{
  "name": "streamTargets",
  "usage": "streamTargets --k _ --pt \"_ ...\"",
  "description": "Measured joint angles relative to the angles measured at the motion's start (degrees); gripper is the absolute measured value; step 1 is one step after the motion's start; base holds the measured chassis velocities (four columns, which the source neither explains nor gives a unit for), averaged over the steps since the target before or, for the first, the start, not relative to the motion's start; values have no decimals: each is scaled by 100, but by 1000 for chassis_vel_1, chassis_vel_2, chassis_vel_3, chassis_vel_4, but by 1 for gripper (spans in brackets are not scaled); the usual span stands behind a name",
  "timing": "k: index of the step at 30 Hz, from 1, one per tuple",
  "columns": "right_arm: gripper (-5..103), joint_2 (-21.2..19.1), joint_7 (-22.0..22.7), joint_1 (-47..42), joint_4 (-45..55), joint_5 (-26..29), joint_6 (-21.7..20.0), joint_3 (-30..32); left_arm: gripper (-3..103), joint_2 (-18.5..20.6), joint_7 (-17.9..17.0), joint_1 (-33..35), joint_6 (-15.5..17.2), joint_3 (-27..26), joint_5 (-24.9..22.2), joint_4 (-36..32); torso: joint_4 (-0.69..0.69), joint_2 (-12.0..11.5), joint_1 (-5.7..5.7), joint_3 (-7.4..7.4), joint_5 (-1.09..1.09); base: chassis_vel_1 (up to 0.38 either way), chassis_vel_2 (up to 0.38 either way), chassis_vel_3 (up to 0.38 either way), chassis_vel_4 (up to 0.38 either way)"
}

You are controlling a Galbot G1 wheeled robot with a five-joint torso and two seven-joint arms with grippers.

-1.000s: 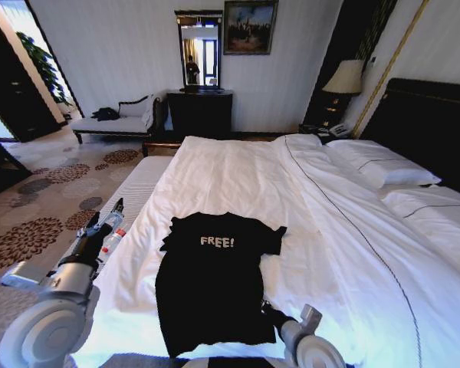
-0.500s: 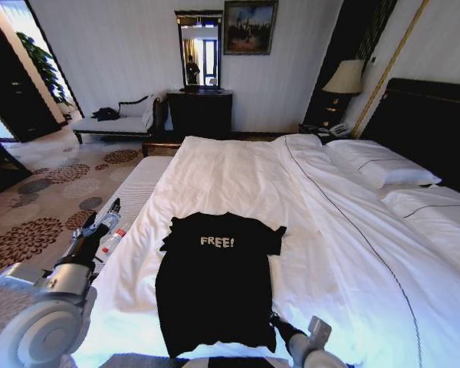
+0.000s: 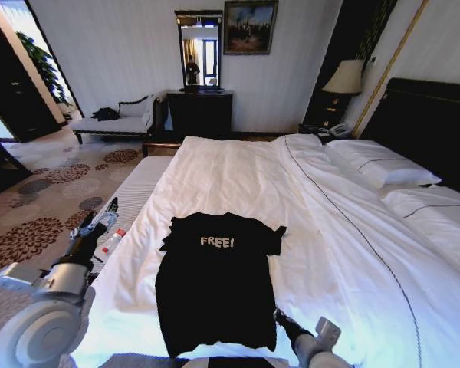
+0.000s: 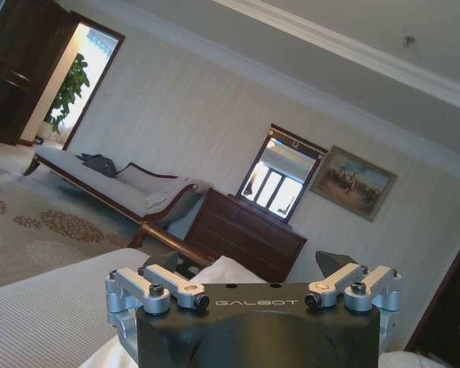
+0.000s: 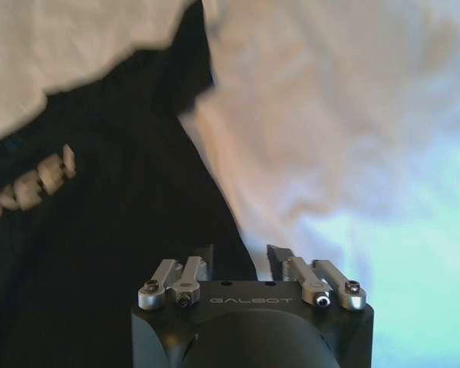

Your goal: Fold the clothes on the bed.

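Lying flat: the black T-shirt (image 3: pixel 213 285) is spread face up on the near part of the bed (image 3: pixel 238 172), white "FREE!" lettering toward the far side, hem toward the robot; no fold is seen in it yet.
Shirt edges: the sleeves are somewhat bunched, and the lower right hem corner sits just beside the right gripper.
Right gripper: the right gripper (image 5: pixel 240 257) is held low at the shirt's hem-side right edge, its fingers parted a little, one over the black cloth and one over the white sheet; nothing is held between them.
Step in hand: a grasp of the shirt's right edge near the hem has just been released.
How it is done well: only the shirt layer should be pinched, the sheet beneath left out; the corner should be caught well inside the edge so the soft cloth is not slipped.
Left gripper: the left gripper (image 3: pixel 101 222) is raised beside the bed's left edge, away from the shirt, jaws spread wide and empty.
Nearby: a small white tube (image 3: pixel 113 241) with a red cap lies at the bed's left edge and should be left undisturbed.
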Motion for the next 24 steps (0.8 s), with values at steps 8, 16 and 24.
streamTargets --k 8,16,24 --pt "73 -260 85 815 485 -48 -12 900 100 243 -67 -229 188 335 146 853 0 0 0 0 0 0 0 0 0" --pt "97 214 134 1961 -186 514 -15 859 100 166 86 -342 219 762 471 2529 1 -1 2 1 -1 0 0 0 0" --pt "100 410 94 2427 -706 834 14 673 100 -208 479 -740 118 1067 -799 3273 -2 -1 1 1 0 0 0 0 0"
